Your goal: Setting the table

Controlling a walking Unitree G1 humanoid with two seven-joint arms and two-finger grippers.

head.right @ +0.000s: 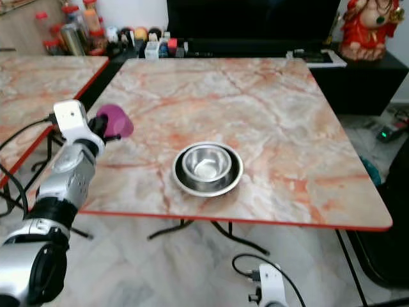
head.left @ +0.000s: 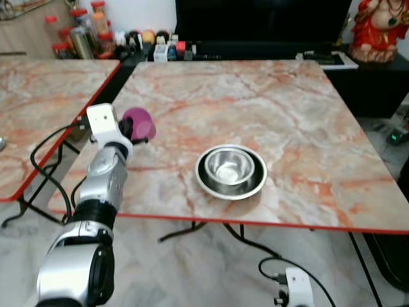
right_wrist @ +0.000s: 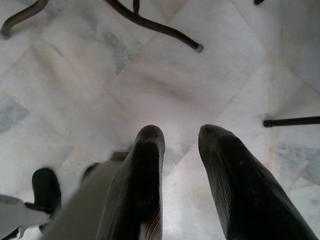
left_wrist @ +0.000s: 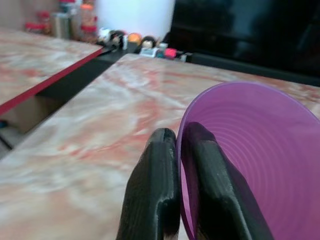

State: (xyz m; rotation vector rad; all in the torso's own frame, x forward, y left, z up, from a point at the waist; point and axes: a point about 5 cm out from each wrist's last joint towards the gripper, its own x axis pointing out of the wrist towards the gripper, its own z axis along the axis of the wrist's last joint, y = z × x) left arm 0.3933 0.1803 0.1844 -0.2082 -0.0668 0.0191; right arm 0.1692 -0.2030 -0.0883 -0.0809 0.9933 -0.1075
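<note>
The left gripper (left_wrist: pixel 172 150) pinches the rim of a purple cup (head.left: pixel 139 123) over the table (head.left: pixel 300 121), left of the steel bowl (head.left: pixel 230 167); the right gripper (right_wrist: pixel 181 142) hangs spread above the floor (right_wrist: pixel 75 80).

From the robot's head both eye views look forward and down across the same marble table (head.left: pixel 275 109), while the left wrist view skims low and close over that tabletop toward the far shelf, and the right wrist view points straight down at the tiled floor (right_wrist: pixel 165 75).
</note>
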